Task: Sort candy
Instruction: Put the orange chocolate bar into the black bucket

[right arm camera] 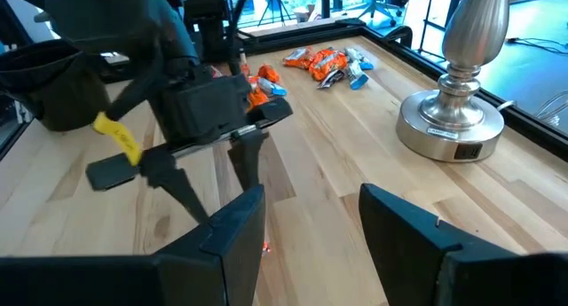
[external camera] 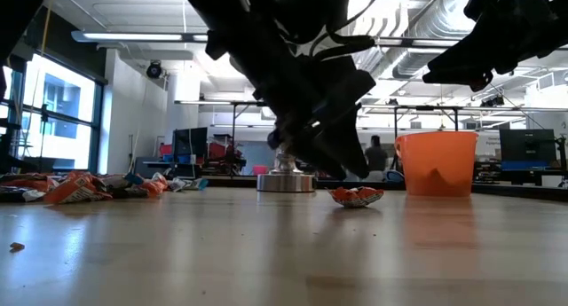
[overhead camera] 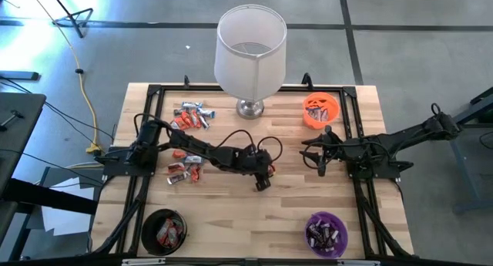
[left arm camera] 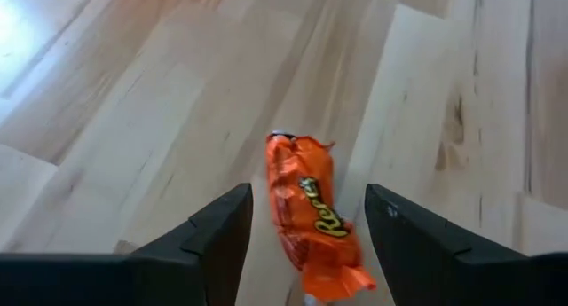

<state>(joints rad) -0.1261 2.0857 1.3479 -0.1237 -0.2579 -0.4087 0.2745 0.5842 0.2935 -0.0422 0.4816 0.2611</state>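
left gripper sits at centre frame in the high view, jaws spread wide and holding nothing; in its wrist view an orange reese's bar lies flat on the table between the two fingers, not pinched. can't tell from this whether it's lining up a pick or has just let go. the low view shows the same bar resting on the wood under the arm, centre frame, alone. orange wrapper, so my guess is it belongs in the black bowl at lower left. right gripper hovers right of centre, near the orange bowl, jaws apart and empty, probably placed to take a handover mid-table. remaining unsorted candy sits in two piles left of centre: upper pile and lower pile. black bowl at lower left and purple bowl at lower right already hold some bars. lamp stands at top centre, clear of both arms.
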